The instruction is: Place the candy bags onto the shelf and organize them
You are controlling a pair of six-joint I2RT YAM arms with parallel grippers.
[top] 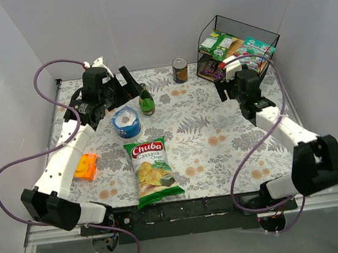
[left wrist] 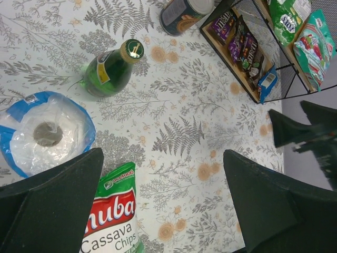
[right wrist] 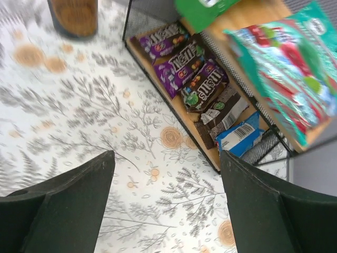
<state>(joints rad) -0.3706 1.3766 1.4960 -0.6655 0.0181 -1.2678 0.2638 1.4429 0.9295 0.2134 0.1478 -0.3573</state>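
Note:
The shelf [top: 237, 45] stands at the back right, a black wire rack with two wooden boards. Green-and-white candy bags [top: 217, 43] and a teal bag [top: 257, 51] lie on its upper board. Narrow purple and dark brown packets [right wrist: 185, 63] and a small blue packet [right wrist: 239, 137] lie in a row on the lower board [right wrist: 202, 139]. My right gripper [right wrist: 166, 203] is open and empty, above the table just in front of the shelf's lower board. My left gripper [left wrist: 163, 203] is open and empty, held over the table's middle left, near the green bottle.
A large Chuba chips bag [top: 153, 170] lies at the front centre. An orange packet [top: 85, 167] lies by the left arm. A wrapped white roll [top: 125, 122], a green bottle [top: 146, 101] and a can [top: 180, 69] stand toward the back.

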